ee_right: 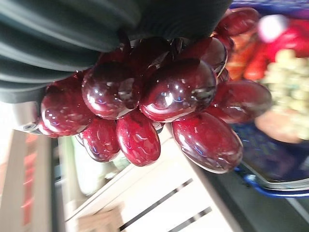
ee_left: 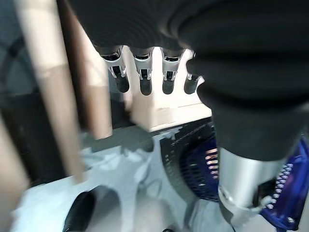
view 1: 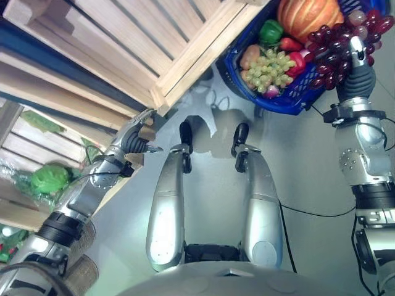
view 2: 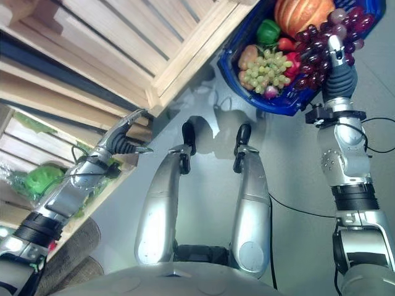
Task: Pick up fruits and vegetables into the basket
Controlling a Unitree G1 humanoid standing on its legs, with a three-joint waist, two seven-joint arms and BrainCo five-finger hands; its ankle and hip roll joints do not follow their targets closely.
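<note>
A blue basket (view 1: 281, 105) sits on the floor ahead to the right. It holds an orange pumpkin (view 1: 308, 15), a green pepper (view 1: 270, 29), green grapes (view 1: 268, 68) and some red pieces. My right hand (view 1: 358, 77) is at the basket's near right rim, shut on a bunch of dark red grapes (view 1: 336, 46). The bunch hangs over the basket's right side, and the glossy grapes (ee_right: 178, 92) sit tight against the hand's cover. My left hand (view 1: 133, 139) is open with straight fingers (ee_left: 142, 72), beside the corner of a wooden crate (view 1: 154, 49) and holding nothing.
Slatted wooden crates fill the left and top. A lower crate holds a green leafy vegetable (view 1: 49, 179) in clear wrap. Past the left hand, the blue basket (ee_left: 198, 169) shows on the grey floor. Open floor lies between crates and basket.
</note>
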